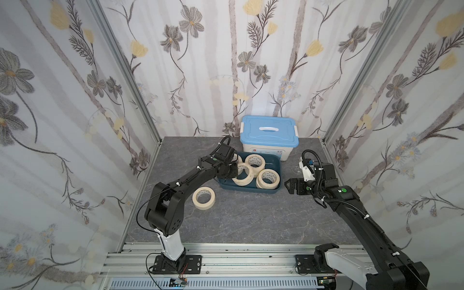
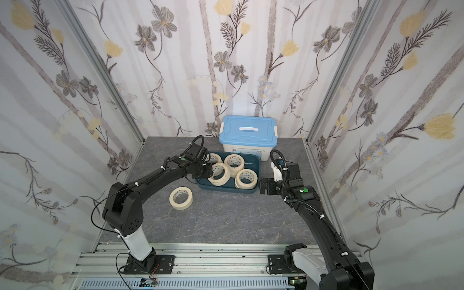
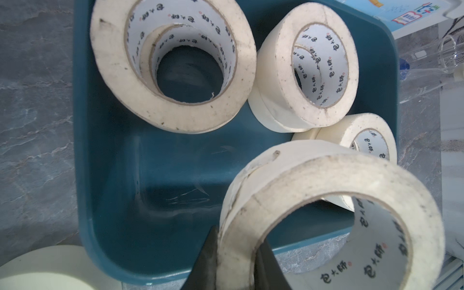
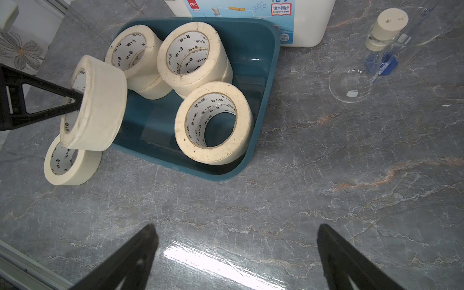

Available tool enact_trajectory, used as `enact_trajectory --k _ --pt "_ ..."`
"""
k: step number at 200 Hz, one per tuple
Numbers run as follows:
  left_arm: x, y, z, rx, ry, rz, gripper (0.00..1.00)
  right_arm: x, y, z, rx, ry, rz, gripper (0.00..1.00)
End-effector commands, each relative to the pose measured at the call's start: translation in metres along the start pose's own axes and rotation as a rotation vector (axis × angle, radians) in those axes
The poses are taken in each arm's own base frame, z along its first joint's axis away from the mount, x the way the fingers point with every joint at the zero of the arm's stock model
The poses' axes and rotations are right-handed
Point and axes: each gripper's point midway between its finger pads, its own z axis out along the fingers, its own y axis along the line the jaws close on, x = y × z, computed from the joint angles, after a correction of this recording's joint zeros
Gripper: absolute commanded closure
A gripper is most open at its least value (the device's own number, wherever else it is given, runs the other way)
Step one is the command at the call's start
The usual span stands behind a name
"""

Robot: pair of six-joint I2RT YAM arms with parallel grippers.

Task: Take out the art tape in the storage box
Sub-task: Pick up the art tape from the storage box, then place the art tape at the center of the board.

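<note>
The storage box [image 1: 251, 190] [image 2: 227, 191] is a shallow teal tray at the back middle of the table. Several cream art tape rolls lie in it in stacks of two, among them the nearest stack [image 4: 217, 88] and a far one [image 1: 263, 164]. My left gripper [image 1: 233, 172] [image 3: 237, 238] is shut on the wall of one art tape roll [image 3: 326, 175] [image 4: 103, 105], which tilts over the box's left end. Another roll [image 1: 204, 207] [image 2: 181, 206] lies flat on the table left of the box. My right gripper [image 1: 288, 185] [image 4: 236, 228] stands open over bare table right of the box.
A white bin with a light-blue handled lid [image 1: 268, 133] stands right behind the box. A clear glass flask [image 4: 351, 85] and a stoppered bottle [image 4: 386, 30] sit on the table right of the box. Patterned walls close in three sides, and a metal rail [image 1: 238, 258] runs along the front.
</note>
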Motion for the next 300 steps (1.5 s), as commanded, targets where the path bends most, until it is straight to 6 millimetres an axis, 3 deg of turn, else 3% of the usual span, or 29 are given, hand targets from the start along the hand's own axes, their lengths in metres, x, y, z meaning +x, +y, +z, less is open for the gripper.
enact_trajectory --k 1,106,112,158,221,300 --pt "0.002 0.002 -0.012 -0.009 -0.017 0.012 0.94 -0.006 0.000 0.000 0.004 -0.019 0.002 0.00" --pt "0.069 0.040 -0.047 -0.077 0.042 -0.039 0.94 -0.004 -0.001 0.013 0.001 0.028 0.010 0.00" --pt "0.072 0.041 -0.049 -0.082 0.046 -0.041 0.94 -0.017 0.003 0.008 -0.006 0.000 0.005 0.00" --pt "0.097 0.053 -0.053 -0.107 0.091 -0.057 0.94 -0.018 0.003 0.008 -0.007 -0.001 0.004 0.00" --pt "0.124 0.068 -0.045 -0.140 0.144 -0.080 0.95 -0.018 0.004 0.010 -0.010 0.004 0.005 0.00" --pt "0.124 0.081 -0.018 -0.193 0.137 -0.095 0.96 -0.016 0.003 0.008 -0.005 0.000 0.003 0.00"
